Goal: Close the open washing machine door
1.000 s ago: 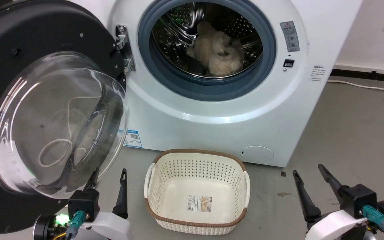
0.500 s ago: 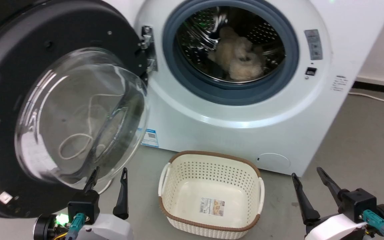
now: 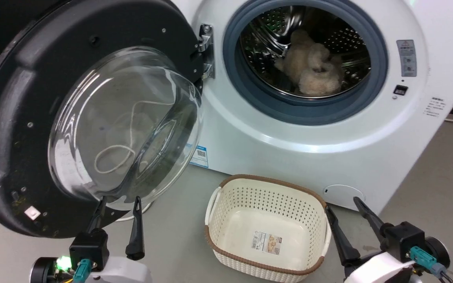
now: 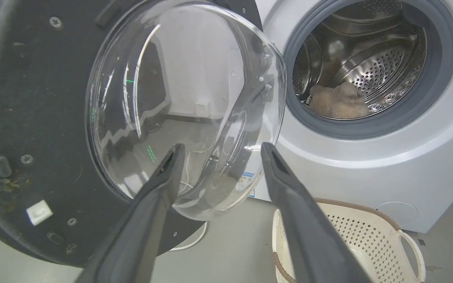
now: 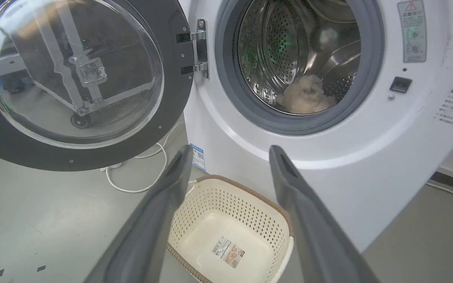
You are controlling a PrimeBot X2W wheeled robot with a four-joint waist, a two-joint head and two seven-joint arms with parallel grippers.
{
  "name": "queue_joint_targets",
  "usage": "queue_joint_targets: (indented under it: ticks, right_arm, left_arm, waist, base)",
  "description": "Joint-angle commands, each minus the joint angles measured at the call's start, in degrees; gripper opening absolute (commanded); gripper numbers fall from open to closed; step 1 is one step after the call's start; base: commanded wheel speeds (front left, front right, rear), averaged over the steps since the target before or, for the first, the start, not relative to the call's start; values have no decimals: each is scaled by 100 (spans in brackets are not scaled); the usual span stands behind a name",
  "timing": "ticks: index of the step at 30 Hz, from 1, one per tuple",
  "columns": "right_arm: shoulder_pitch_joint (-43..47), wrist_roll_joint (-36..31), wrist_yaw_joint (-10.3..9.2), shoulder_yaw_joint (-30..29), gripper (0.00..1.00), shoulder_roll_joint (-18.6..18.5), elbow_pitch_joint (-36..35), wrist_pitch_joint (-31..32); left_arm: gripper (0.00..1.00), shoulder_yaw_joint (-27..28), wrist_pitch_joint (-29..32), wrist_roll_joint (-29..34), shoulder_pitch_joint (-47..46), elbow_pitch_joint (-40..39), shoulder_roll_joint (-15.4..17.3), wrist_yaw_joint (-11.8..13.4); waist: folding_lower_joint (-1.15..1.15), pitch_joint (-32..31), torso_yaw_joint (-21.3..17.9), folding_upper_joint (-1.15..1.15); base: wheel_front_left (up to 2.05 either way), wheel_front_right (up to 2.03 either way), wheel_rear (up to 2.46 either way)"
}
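Left of perforated steel drum (image 3: 328,35): round black-rimmed glass washing machine door (image 3: 104,118), open
Left end effector (image 3: 119,200): released, near door
Right end effector (image 3: 342,204): released

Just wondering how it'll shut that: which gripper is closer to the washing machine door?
Left. The left gripper sits just under the glass bowl of the washing machine door; the right gripper is beyond the basket, well away.
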Motion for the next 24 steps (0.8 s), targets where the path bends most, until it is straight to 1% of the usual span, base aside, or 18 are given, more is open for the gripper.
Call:
queue_joint_targets:
  ticks: [1,10,24]
  right_arm:
    - [-97,47,2,46,100,5,40,-54]
    - [-211,136,2,239,100,-9,192,-162]
    - [-203,233,3,392,100,-18,308,-329]
  left_arm:
    - [100,25,-51,-35,88,-42,26,39]
    - [100,48,-159,-39,162,-146,19,104]
    - [100,91,-326,-60,251,-193,36,133]
  waist:
    - [0,5,40,0]
    - [0,8,257,0]
    - [0,-18,573,0]
  base:
    - [0,0,0]
    - [0,0,0]
    - [0,0,0]
